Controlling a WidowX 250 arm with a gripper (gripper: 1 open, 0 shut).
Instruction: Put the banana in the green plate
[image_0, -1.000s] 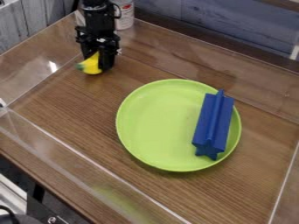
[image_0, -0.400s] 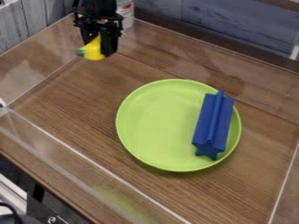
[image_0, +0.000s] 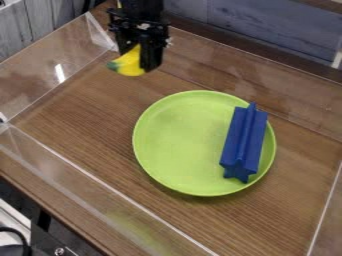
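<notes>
While carried clear of the tabletop (image_0: 94, 150), banana (image_0: 128, 66) in transit toward green plate (image_0: 181, 140); transport step in hand, placement not yet done.

Near to far:

- Clear plastic wall (image_0: 54, 190) along the near edge of the work area. No action required.
- Green plate: resting flat on the tabletop, right of centre. Near-left portion bare; right portion taken up by a long blue ridged block (image_0: 245, 138) lying across the plate surface toward the right rim.
- Banana: yellow, at the far left of the plate, above the wood surface, outside the plate rim and not touching it. Partly hidden by the gripper.
- Gripper (image_0: 138, 62): black, pointing down, clenched on the banana, which protrudes on the left side between the jaws.

Next move, as judged from this layout:

1. Travel further toward the near right until above the bare left half of the plate.
2. Keep clear of the blue block; avoid release on top of it or against its edge.
3. Lower until just above the plate surface.
4. Release, then retract upward.

Risk: curved toy likely to roll if dropped from height; low release preferred.
</notes>
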